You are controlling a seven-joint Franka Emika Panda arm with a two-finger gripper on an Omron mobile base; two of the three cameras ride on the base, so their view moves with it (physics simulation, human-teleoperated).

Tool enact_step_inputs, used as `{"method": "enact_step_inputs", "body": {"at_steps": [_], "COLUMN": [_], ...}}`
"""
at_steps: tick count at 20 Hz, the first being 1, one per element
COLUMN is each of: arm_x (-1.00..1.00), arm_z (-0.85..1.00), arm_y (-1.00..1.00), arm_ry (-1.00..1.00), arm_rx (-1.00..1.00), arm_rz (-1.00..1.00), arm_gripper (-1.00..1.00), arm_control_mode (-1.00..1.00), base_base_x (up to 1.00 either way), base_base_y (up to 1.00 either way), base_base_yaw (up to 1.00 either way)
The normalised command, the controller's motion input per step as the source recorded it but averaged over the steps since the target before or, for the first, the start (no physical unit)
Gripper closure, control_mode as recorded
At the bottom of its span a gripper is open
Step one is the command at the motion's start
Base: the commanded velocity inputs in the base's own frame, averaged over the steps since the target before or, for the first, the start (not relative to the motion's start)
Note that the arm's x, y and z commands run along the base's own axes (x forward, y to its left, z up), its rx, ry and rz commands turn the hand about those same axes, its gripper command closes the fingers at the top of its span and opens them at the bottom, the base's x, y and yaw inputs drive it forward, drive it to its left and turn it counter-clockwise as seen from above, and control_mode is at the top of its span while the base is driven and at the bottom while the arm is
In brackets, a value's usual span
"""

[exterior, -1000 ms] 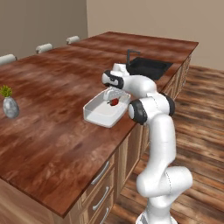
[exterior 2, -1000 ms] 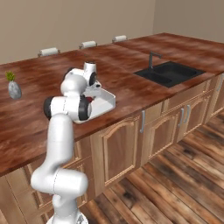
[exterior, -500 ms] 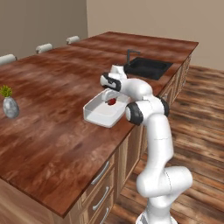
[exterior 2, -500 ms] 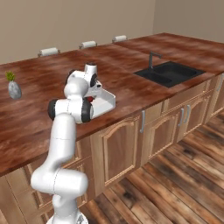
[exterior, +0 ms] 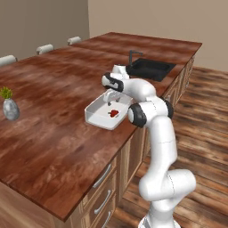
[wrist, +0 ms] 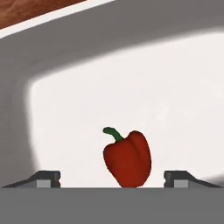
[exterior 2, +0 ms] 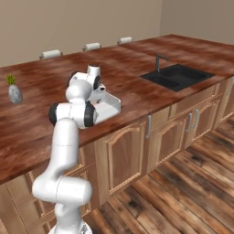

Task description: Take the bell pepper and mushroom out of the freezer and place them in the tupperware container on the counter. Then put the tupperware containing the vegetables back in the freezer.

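The red bell pepper (wrist: 127,158) lies on the floor of the white tupperware container (exterior: 95,116), stem (wrist: 112,132) pointing up in the hand view. My gripper (exterior: 110,99) hangs just above the container's far half, pointing down into it. It is open: both fingertips (wrist: 47,178) stand well apart on either side of the pepper (exterior: 114,113) without touching it. The container (exterior 2: 112,107) sits on the reddish-brown counter (exterior: 53,133) near its front edge. The mushroom and the freezer are out of view.
A black sink (exterior: 149,69) with a dark faucet (exterior: 130,56) is set in the counter beyond the container. A small plant in a grey vase (exterior: 10,107) stands far left. Chair backs (exterior: 44,48) line the far edge. Drawers and cabinet doors (exterior 2: 123,151) sit below the counter.
The jaws have spread wider and the pepper now lies free in the container. The arm has barely shifted above it.
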Motion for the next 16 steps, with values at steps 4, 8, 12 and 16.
{"method": "enact_step_inputs", "body": {"at_steps": [4,8,12,16], "arm_x": [-0.45,-0.94,-1.00,-1.00], "arm_z": [0.08,0.43,0.62,0.73], "arm_y": [0.00,0.00,-0.20,-0.29], "arm_ry": [-0.21,-0.18,-0.21,-0.18], "arm_rx": [0.00,0.00,0.00,0.00], "arm_rz": [0.00,0.00,-0.01,-0.02], "arm_gripper": [-1.00,-1.00,-1.00,-1.00], "arm_control_mode": [-1.00,-1.00,-1.00,-1.00], "base_base_x": [0.00,0.00,0.00,0.00], "base_base_y": [0.00,0.00,0.00,0.00], "base_base_yaw": [0.00,0.00,0.00,0.00]}}
